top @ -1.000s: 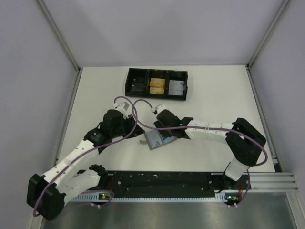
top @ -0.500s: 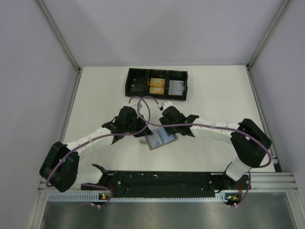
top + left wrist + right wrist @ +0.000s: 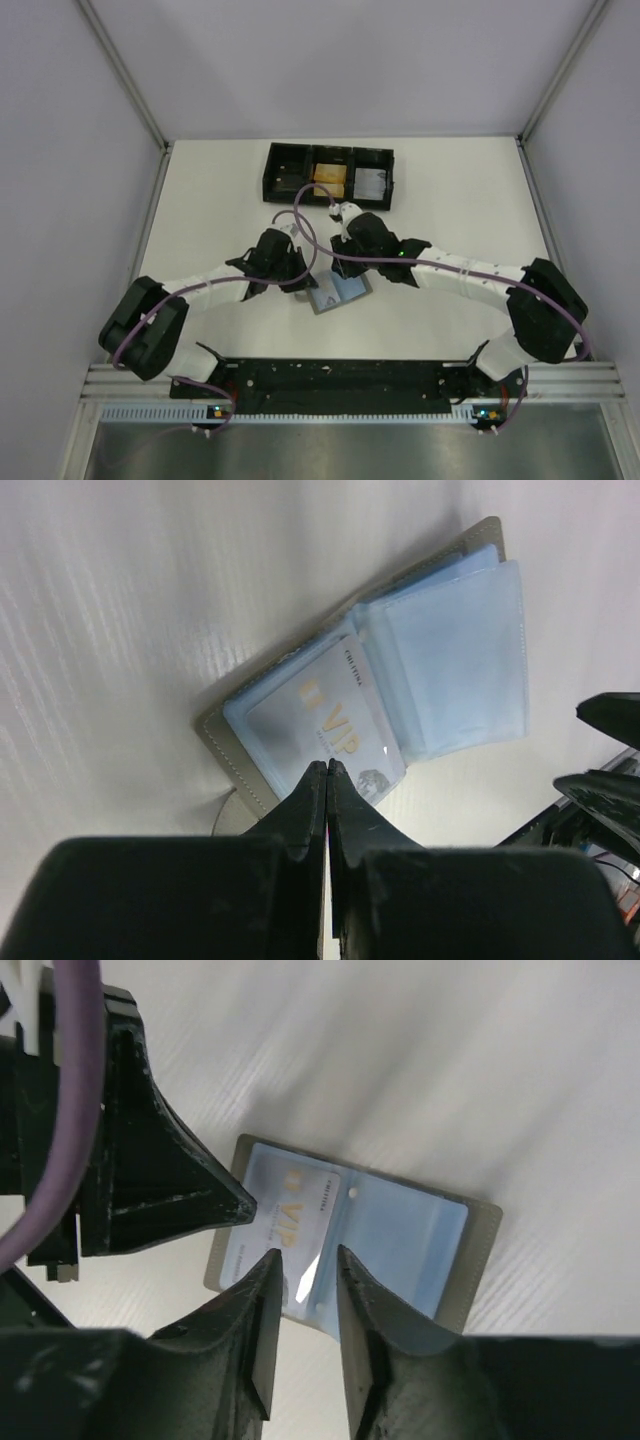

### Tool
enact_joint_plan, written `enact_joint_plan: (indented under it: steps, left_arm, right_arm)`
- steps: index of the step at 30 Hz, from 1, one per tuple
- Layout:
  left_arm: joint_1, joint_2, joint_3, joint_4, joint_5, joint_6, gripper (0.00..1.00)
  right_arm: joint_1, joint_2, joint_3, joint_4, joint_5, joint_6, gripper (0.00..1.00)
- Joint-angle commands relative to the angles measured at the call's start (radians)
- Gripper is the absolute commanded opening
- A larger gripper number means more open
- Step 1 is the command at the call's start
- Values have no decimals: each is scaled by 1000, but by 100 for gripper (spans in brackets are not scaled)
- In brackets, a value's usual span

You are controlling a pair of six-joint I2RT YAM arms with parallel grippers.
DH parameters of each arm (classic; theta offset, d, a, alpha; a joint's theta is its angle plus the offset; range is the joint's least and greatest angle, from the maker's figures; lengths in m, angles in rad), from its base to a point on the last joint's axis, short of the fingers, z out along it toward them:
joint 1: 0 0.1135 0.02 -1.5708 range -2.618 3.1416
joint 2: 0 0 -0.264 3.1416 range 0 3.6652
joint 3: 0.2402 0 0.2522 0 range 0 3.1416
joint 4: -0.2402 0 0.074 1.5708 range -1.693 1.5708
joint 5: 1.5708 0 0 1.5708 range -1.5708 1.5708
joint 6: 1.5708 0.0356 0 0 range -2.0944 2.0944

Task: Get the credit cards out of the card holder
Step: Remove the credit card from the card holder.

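The grey card holder [image 3: 340,294] lies open on the table, light blue inside. In the left wrist view the card holder [image 3: 225,750] holds a pale card [image 3: 335,715] printed "VIP" in its left sleeve. My left gripper [image 3: 327,767] is shut, its tips over that card's near edge, with nothing seen between them. My right gripper [image 3: 307,1253] is open with a narrow gap, hovering over the holder beside the card [image 3: 297,1210]. The left gripper's fingers [image 3: 170,1185] show at the holder's left side. In the top view the left gripper [image 3: 304,282] and right gripper [image 3: 349,270] are close together at the holder.
A black three-compartment tray [image 3: 272,172] stands at the back, with orange items in its middle compartment and silvery ones in the right. White walls and metal posts bound the table on three sides. A black rail runs along the near edge.
My left arm has swung right and brought its shut gripper onto the holder's left side. My right gripper has shifted slightly left and back over the holder.
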Motion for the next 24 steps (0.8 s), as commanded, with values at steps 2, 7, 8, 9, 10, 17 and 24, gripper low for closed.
enact_joint_plan:
  steps: [2,7,8,9,10,17,24]
  left_arm:
    - [-2,26,-28,48,-39,0,0]
    - [-2,37,-46,50,-46,-2,0]
    - [-2,39,-49,51,-48,-2,0]
    - [-2,39,-51,50,-51,-2,0]
    - [-2,40,-55,50,-52,-3,0]
    - [-2,48,-77,45,-66,3,0]
    - [-4,53,-92,50,-65,2,0]
  right_arm:
    - [-58,50,-34,175,-159,111,23]
    - [-141,108,-149,398,-318,235,18]
    - [-155,128,-172,444,-358,258,18]
    - [-167,147,-190,486,-390,283,18]
    - [-173,162,-210,527,-418,304,18]
    - [-215,257,-287,705,-528,407,18]
    - [-230,308,-300,798,-605,462,19]
